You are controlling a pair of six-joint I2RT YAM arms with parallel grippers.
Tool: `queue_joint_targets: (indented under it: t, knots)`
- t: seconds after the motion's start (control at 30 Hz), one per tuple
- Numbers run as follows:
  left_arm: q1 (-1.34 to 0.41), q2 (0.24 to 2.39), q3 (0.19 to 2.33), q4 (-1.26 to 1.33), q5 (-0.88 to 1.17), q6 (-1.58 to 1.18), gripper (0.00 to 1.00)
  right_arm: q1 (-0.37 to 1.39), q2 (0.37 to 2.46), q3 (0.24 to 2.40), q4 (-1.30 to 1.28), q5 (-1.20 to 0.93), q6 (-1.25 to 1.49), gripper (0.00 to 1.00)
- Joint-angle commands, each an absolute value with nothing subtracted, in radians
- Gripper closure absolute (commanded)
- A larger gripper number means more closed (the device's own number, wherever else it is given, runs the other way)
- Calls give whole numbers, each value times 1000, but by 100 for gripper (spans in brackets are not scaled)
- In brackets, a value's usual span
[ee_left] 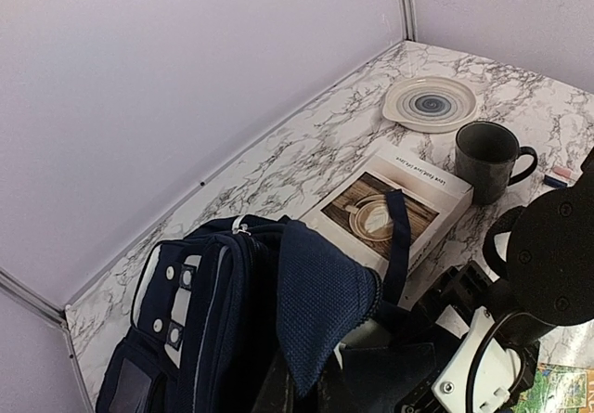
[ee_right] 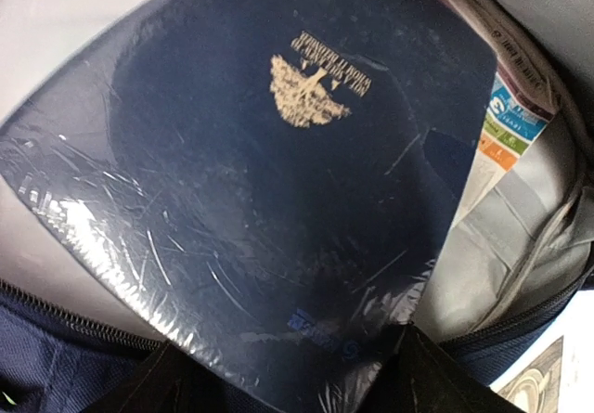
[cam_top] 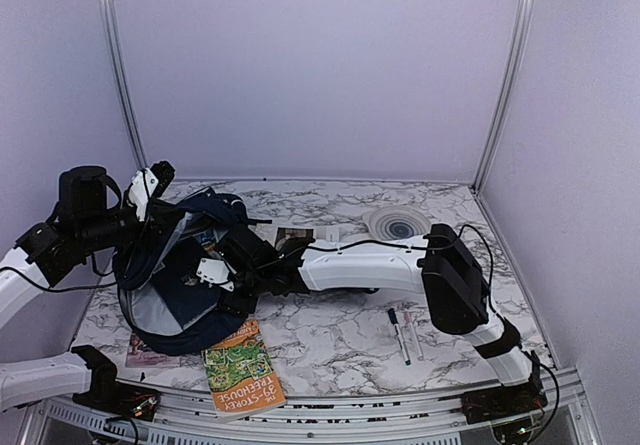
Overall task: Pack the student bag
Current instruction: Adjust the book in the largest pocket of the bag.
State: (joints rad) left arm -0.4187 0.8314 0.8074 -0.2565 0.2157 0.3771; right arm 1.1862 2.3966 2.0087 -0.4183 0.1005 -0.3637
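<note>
The student bag (cam_top: 170,295) lies open at the left of the table, navy with grey lining (ee_right: 501,264). My left gripper (cam_top: 158,179) is shut on the bag's upper flap and holds the mouth up. In the left wrist view the navy mesh flap (ee_left: 320,297) runs down between my left gripper's (ee_left: 311,380) dark fingers. My right gripper (cam_top: 215,273) reaches into the bag's mouth. In the right wrist view a shrink-wrapped navy book (ee_right: 269,181) with a gold emblem lies flat inside the bag. My right gripper (ee_right: 297,390) has its fingers spread wide at the book's near corner.
A green treehouse book (cam_top: 243,367) lies by the front edge. Two markers (cam_top: 402,333) lie under the right arm. A coffee-cover book (ee_left: 390,211), a dark mug (ee_left: 487,158) and a swirl plate (ee_left: 430,104) sit to the right of the bag. A pink booklet (cam_top: 140,350) pokes out under the bag.
</note>
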Motion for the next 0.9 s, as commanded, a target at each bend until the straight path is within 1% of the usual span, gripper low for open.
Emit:
queue_joint_targets:
  t: [0.0, 0.07, 0.17, 0.27, 0.33, 0.43, 0.53, 0.63, 0.7, 0.73, 0.8, 0.87]
  knots:
    - [-425, 808, 850, -118, 315, 347, 100, 1177, 2395, 2061, -352, 71, -192, 29]
    - [-425, 807, 853, -115, 341, 337, 100, 1171, 2410, 2080, -296, 88, -175, 31]
    - [-428, 808, 850, -104, 385, 324, 100, 1166, 2486, 2219, -293, 143, -180, 31]
    - [-433, 807, 848, -103, 374, 324, 100, 1157, 2570, 2363, -317, 155, -170, 31]
    - [-433, 800, 845, -99, 364, 324, 100, 1156, 2583, 2380, -297, 140, -169, 30]
    - [-433, 795, 838, -95, 321, 324, 100, 1158, 2552, 2351, -301, 103, -171, 28]
    - [-433, 805, 841, -97, 275, 317, 100, 1169, 2435, 2222, -274, 15, -190, 25]
    - [-433, 812, 843, -98, 264, 311, 100, 1186, 2300, 2030, -223, -178, -205, 24]
    - [-433, 813, 844, -99, 262, 311, 100, 1201, 2246, 1956, -210, -309, -199, 22]
    - [-433, 813, 844, -100, 257, 311, 100, 1212, 2235, 1938, -219, -335, -195, 22]
    - [-433, 812, 844, -100, 248, 313, 100, 1242, 2246, 1943, -271, -314, -207, 21]
    - [-433, 813, 844, -101, 243, 315, 100, 1281, 2294, 2000, -363, -257, -258, 20]
